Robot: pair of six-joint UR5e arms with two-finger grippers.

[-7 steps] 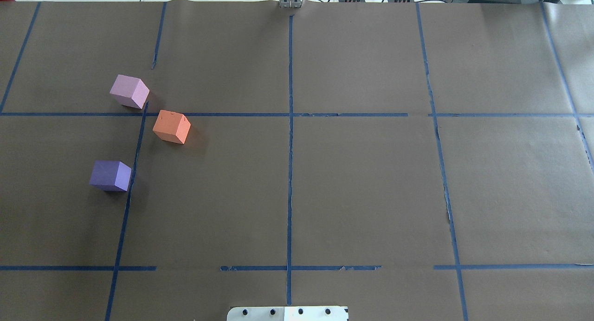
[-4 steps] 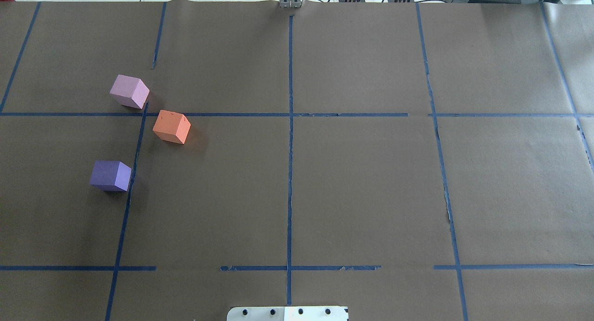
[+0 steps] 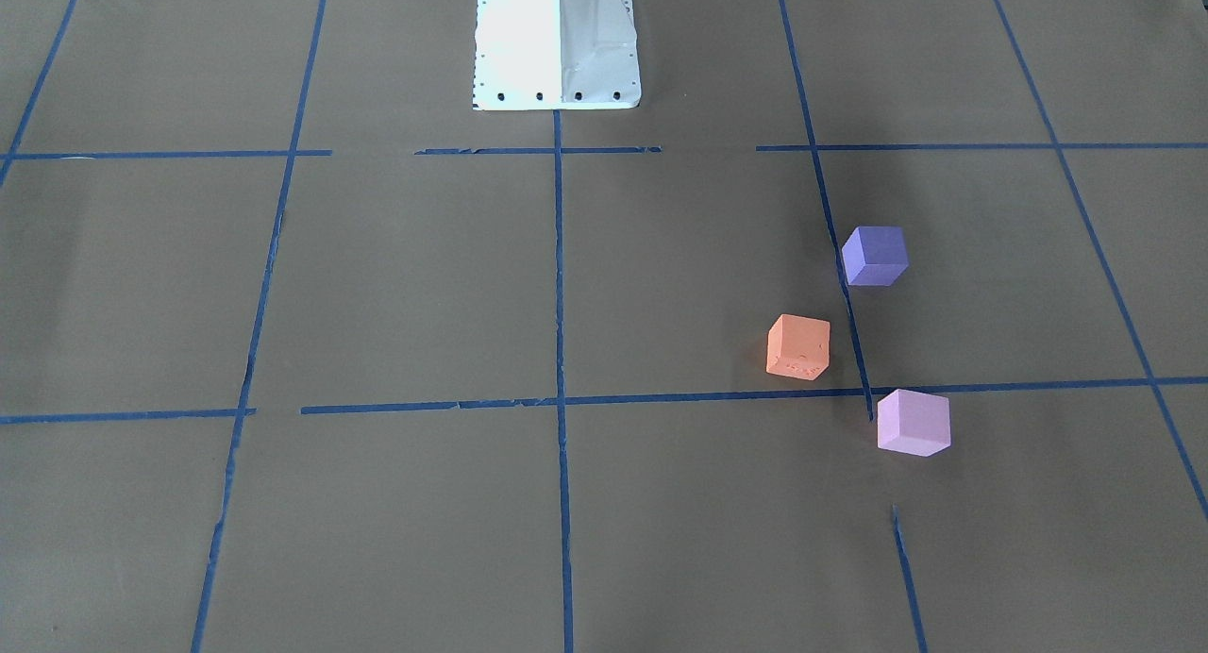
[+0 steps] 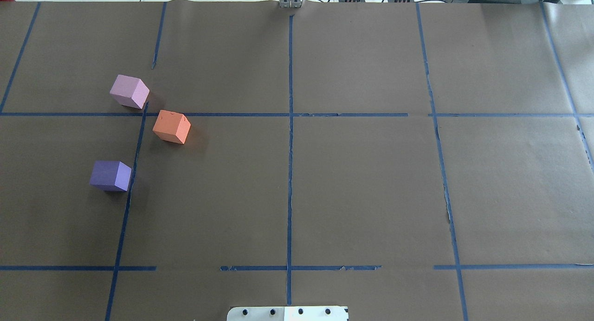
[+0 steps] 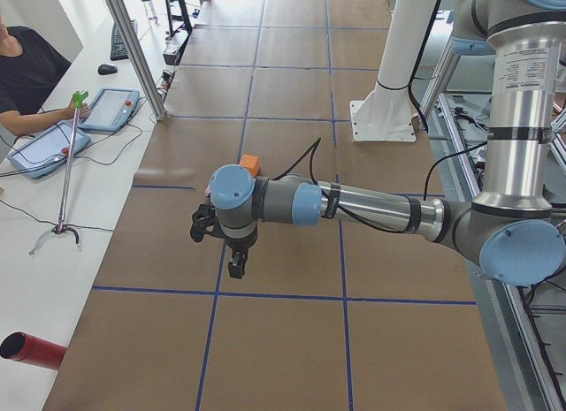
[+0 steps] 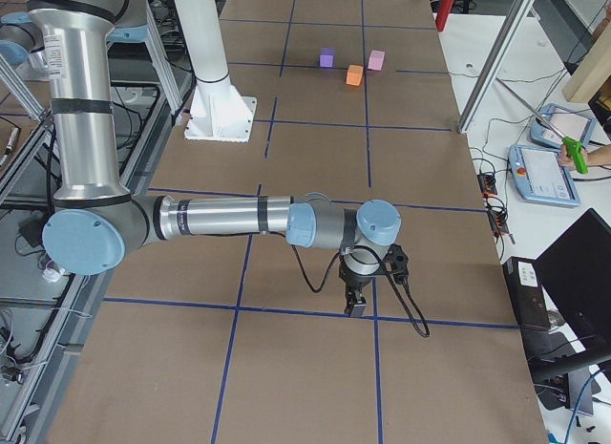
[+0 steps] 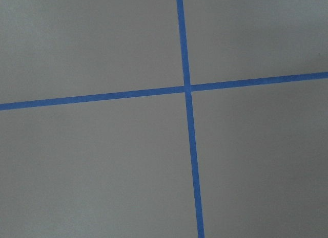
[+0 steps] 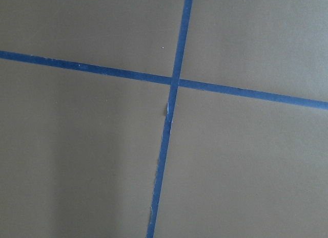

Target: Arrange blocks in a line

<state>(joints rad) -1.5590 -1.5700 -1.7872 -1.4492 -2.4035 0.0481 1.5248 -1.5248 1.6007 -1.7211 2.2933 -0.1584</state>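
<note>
Three foam blocks sit apart on the table's left half in the overhead view: the pale pink-lilac block [image 4: 130, 92] farthest back, the orange block [image 4: 171, 126] to its right and nearer, and the blue-violet block [image 4: 111, 176] nearest. The front-facing view shows the same three: pink-lilac [image 3: 913, 423], orange [image 3: 798, 346], blue-violet [image 3: 875, 255]. They do not form a straight line. My left gripper [image 5: 235, 268] shows only in the exterior left view, above the table. My right gripper [image 6: 355, 306] shows only in the exterior right view, far from the blocks. I cannot tell whether either is open or shut.
Brown paper with a grid of blue tape lines [image 4: 290, 149] covers the table. A white post stands at the near middle edge. An operator with tablets [image 5: 53, 146] sits past the far edge. A red cylinder [image 5: 31, 351] lies at the left end.
</note>
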